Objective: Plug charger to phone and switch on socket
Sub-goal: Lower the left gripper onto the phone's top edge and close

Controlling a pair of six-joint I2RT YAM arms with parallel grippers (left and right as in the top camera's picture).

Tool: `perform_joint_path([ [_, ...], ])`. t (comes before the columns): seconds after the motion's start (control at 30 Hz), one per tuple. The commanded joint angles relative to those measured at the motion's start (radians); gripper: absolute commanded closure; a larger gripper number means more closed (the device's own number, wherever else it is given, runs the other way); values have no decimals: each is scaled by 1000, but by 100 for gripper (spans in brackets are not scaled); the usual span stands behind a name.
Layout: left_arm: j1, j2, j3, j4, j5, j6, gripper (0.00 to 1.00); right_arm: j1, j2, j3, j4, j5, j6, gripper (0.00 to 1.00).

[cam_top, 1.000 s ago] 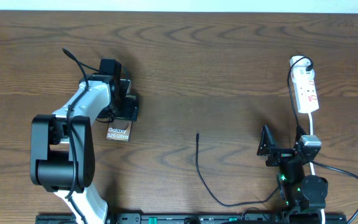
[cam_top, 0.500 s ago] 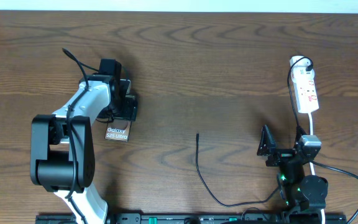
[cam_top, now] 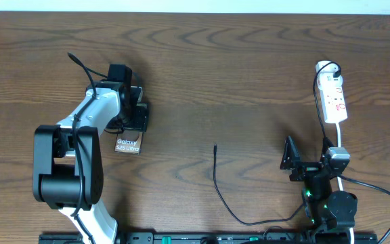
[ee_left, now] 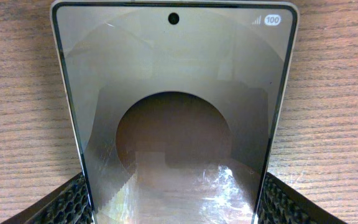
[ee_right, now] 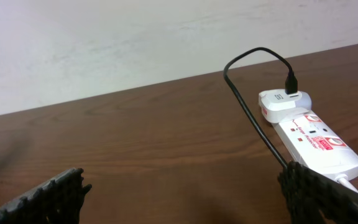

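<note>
Dark wood-grain table [cam_top: 249, 68]; behind it a pale wall [ee_right: 104, 43], possibly plaster, evenly lit.

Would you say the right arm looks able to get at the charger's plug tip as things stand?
Probably yes: the charger's plug tip lies free on the table, apart from the open right gripper, with nothing lying between them.
</note>
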Motion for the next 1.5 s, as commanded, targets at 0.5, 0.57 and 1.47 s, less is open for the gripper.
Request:
perform_joint_path([
  [0.5,2,28,-39,-6,49,-5,47,14,-3,-1,-4,2,-3,1],
  [0.57,2,28,-39,-6,48,-5,54,14,-3,-1,-4,2,-3,1],
  [1.47,2,-26,51,-51,48,-10,93,14,-3,-1,-4,2,-3,1],
])
